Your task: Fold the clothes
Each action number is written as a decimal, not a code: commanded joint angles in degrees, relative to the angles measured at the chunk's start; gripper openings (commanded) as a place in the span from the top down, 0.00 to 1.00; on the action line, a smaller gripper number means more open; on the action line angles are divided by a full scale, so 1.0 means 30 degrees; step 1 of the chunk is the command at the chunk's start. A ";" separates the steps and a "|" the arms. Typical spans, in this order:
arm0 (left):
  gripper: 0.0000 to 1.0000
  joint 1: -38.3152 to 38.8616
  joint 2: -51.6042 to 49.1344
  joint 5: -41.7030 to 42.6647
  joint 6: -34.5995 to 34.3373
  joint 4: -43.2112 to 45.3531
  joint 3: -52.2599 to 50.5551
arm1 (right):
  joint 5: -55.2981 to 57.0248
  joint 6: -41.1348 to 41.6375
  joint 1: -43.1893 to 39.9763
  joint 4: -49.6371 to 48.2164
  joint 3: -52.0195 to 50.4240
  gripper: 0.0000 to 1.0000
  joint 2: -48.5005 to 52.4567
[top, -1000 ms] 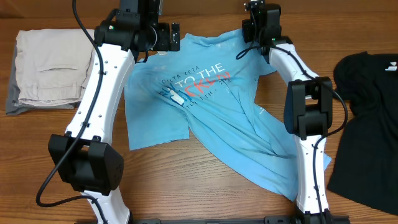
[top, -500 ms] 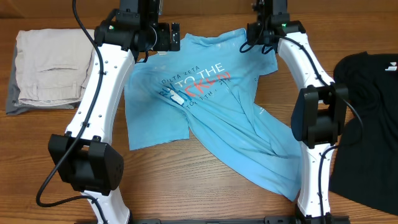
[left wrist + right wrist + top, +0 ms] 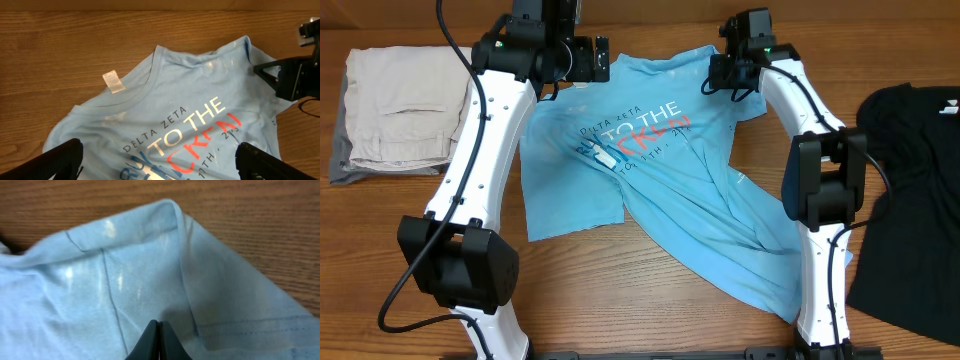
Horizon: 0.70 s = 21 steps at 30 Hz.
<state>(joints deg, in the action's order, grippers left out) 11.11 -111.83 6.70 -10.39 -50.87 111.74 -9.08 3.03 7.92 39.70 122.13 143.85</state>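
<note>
The right claw was pinched fully shut on the light blue T-shirt near a shoulder seam; whether it had caught cloth could not be told. The left claw hung wide open and empty above the collar. Folded beige clothes lay well beyond the left claw, and a black garment lay well beyond the right.

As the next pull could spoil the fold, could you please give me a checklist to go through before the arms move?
1. Right pincer shut at the shoulder of the shirt: ok.
2. Cloth caught in it: cannot tell.
3. Left pincer open above shirt: ok.
4. Left pincer holding cloth: not ok.
5. Shirt flat: not ok, rumpled.
6. Pants apart from shirt: ok.
</note>
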 commanded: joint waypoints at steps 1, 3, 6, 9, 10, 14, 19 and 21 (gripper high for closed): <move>0.00 -0.0066 -0.0124 0.0131 -0.0117 0.0029 -0.0015 | 0.0780 0.0146 0.0073 -0.0153 -0.0211 0.96 0.0532; 0.00 -0.0080 -0.0124 0.0124 -0.0117 0.0029 -0.0015 | 0.2033 0.0131 0.0066 -0.0182 -0.0240 0.96 0.0678; 0.00 -0.0080 -0.0124 0.0131 -0.0109 0.0029 -0.0015 | 0.3249 -0.0007 0.0036 -0.0342 -0.0240 0.96 0.0685; 0.00 -0.0080 -0.0124 0.0124 -0.0109 0.0029 -0.0015 | 0.3315 0.0000 -0.0029 -0.0561 -0.0255 0.96 0.0685; 0.00 -0.0080 -0.0124 0.0124 -0.0109 0.0029 -0.0015 | 0.3322 0.0000 -0.0058 -0.0641 -0.0313 0.96 0.0707; 0.00 -0.0080 -0.0124 0.0124 -0.0117 0.0029 -0.0015 | 0.3803 0.0007 -0.0058 -0.0860 -0.0393 0.96 0.0721; 0.00 -0.0080 -0.0124 0.0131 -0.0117 0.0029 -0.0015 | 0.5005 0.0000 -0.0058 -0.1967 -0.0437 0.96 0.0721; 0.00 -0.0080 -0.0124 0.0131 -0.0117 0.0029 -0.0015 | 0.5027 0.0000 -0.0073 -0.2688 -0.0437 0.95 0.0721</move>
<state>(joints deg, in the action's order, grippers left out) 11.11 -111.83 6.68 -10.39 -50.87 111.74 3.55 3.01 7.90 33.34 121.32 145.80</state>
